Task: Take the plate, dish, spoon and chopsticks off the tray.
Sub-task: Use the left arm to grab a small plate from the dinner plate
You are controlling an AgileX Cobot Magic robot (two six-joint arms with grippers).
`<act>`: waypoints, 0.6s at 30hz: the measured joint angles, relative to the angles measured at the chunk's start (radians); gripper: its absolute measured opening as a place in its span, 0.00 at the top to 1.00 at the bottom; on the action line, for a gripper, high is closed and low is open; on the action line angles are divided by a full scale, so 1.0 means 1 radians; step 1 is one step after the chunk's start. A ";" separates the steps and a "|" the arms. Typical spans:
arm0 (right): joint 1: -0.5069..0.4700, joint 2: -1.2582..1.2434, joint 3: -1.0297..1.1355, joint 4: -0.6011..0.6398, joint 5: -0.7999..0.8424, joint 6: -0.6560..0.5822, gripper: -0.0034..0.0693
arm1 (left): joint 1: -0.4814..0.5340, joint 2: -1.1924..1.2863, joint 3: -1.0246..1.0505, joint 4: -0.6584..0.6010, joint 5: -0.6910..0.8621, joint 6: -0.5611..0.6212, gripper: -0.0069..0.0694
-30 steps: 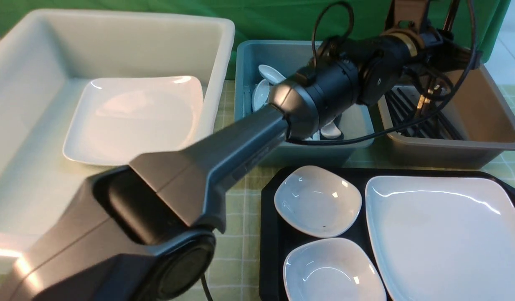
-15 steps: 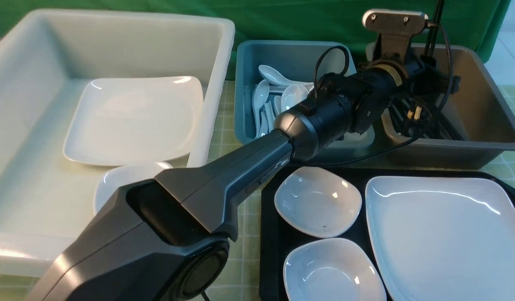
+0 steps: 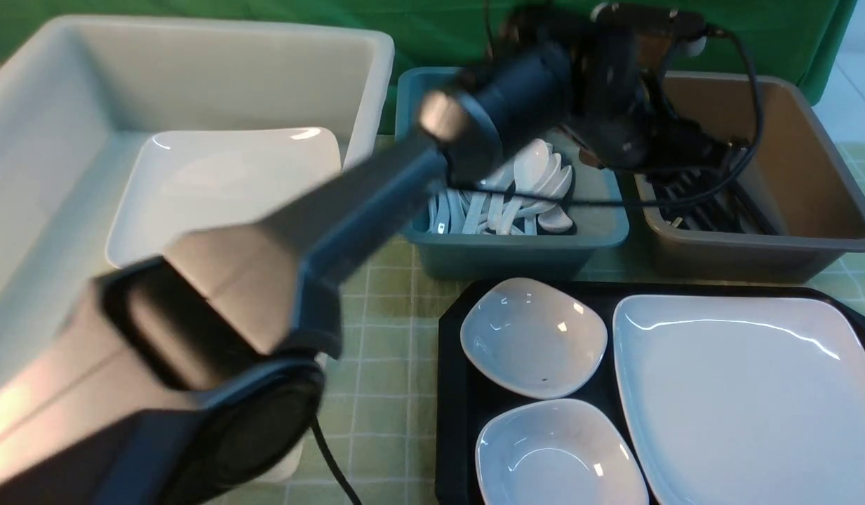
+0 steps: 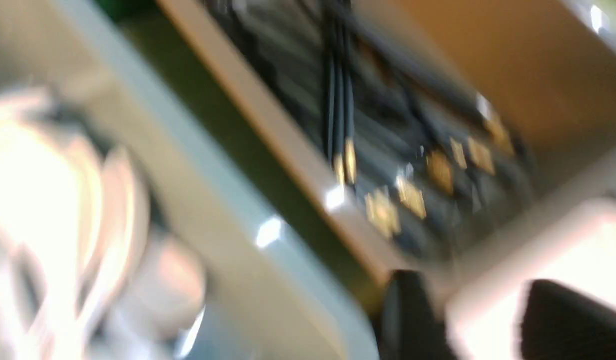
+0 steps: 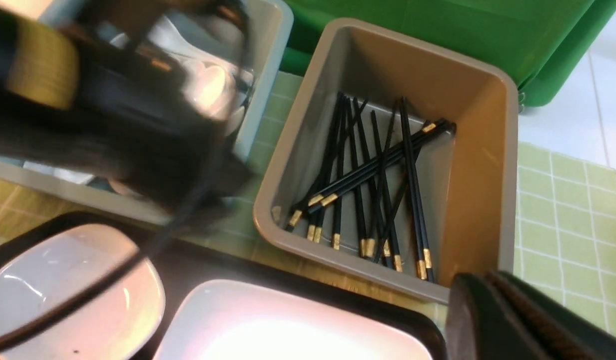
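While glossy rounded-square plate (image 3: 748, 400) rests | tray (image 3: 452, 421) black, raised-rimmed

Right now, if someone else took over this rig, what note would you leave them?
Left pincer: out over the bins, jaws apart, nothing seen between them, though the view is blurred.
Right pincer: shut, empty, close to the brown bin.
On the tray: the plate, the far small dish and the near small dish.
Done: spoons lie in the blue bin and chopsticks in the brown bin. None show on the tray.
Left: plate and both dishes to clear.
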 joint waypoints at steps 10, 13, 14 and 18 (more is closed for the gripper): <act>0.000 -0.010 0.008 0.094 0.102 -0.132 0.96 | -0.033 -0.346 0.471 -0.146 0.171 0.078 0.93; 0.000 -0.010 0.010 0.130 0.124 -0.162 0.96 | -0.038 -0.400 0.695 -0.120 0.165 0.082 0.93; 0.000 -0.010 0.010 0.133 0.124 -0.164 0.96 | -0.038 -0.402 0.707 -0.117 0.162 0.084 0.93; 0.000 -0.010 0.012 0.235 0.128 -0.231 0.96 | -0.038 -0.401 0.859 -0.093 0.032 0.114 0.86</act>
